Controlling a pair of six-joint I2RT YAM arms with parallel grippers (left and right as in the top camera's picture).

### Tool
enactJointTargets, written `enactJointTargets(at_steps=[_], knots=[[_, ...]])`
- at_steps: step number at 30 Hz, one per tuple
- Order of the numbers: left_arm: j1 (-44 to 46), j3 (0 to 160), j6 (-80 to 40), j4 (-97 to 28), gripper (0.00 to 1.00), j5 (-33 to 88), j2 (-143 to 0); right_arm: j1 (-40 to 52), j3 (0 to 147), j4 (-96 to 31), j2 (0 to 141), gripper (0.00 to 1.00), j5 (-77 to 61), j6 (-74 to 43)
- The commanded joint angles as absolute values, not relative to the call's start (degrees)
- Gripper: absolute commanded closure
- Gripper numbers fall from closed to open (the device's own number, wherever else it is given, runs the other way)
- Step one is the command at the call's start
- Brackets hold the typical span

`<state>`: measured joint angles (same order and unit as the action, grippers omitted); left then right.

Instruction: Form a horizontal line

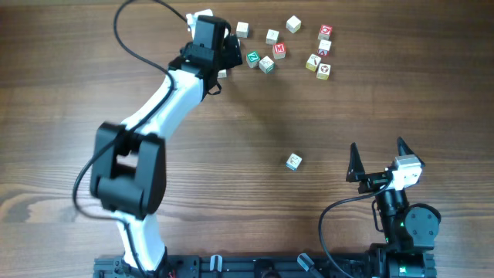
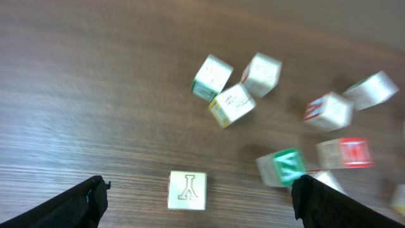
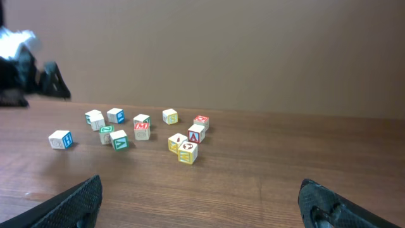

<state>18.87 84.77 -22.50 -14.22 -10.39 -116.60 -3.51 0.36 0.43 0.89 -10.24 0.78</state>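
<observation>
Nearest the overhead lens rose the left arm [image 1: 127, 170], black at the elbow and white along the forearm, reaching toward the far side of the table [image 1: 62, 93]. At its end the left gripper [image 1: 225, 55] hung over the left edge of the blocks [image 1: 279, 50]. They lay loosely scattered near the far edge, in no line that I could make out. One lone block [image 1: 293, 161] sat well apart from them, nearer the middle of the table. The right gripper [image 1: 378, 158] hung at the near right, its jaws spread wide with nothing between them.

From the left wrist, the left fingers [image 2: 69, 206] stood far apart at the bottom corners. A pale letter block [image 2: 187, 190] lay on the wood between them, touching neither. Beyond it three blocks huddled close together. Others, red and green among them, lay blurred off to the right.

From the right wrist, the right fingers [image 3: 342, 206] were likewise spread to the bottom corners and held nothing. The blocks were strewn across the middle distance. A blue block [image 3: 61, 139] sat a little apart at the left, below the blurred left gripper.
</observation>
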Motion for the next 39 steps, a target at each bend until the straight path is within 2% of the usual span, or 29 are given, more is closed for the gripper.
enactJointTargets(at_steps=[1,6,10,12,16,23,29,39], knots=[[19.4,85.2,-21.4,-13.0,0.04,-8.4,-122.1,-3.2,0.3,0.7,0.4,0.0,-9.9,1.5],[19.4,85.2,-21.4,-13.0,0.05,-8.4,-126.2,-3.2,0.3,0.7,0.4,0.0,-9.9,1.5],[19.3,85.2,-21.4,-12.6,0.18,-8.5,-126.7,-3.2,0.3,0.7,0.4,0.0,-9.9,1.4],[19.3,85.2,-21.4,-11.8,0.28,-8.6,-126.7,-3.2,0.3,0.7,0.4,0.0,-9.9,1.5],[19.3,85.2,-21.4,-11.4,0.39,-8.6,-126.7,-3.2,0.3,0.7,0.4,0.0,-9.9,1.4],[19.3,85.2,-21.4,-11.5,0.68,-10.2,-126.7,-3.2,0.3,0.7,0.4,0.0,-9.9,1.5],[19.4,85.2,-21.4,-14.1,0.7,-12.3,-124.0,-3.2,0.3,0.7,0.4,0.0,-9.9,1.5],[24.5,85.2,-21.4,-21.3,0.68,-10.2,-106.5,-3.2,0.3,0.7,0.4,0.0,-9.9,1.5]])
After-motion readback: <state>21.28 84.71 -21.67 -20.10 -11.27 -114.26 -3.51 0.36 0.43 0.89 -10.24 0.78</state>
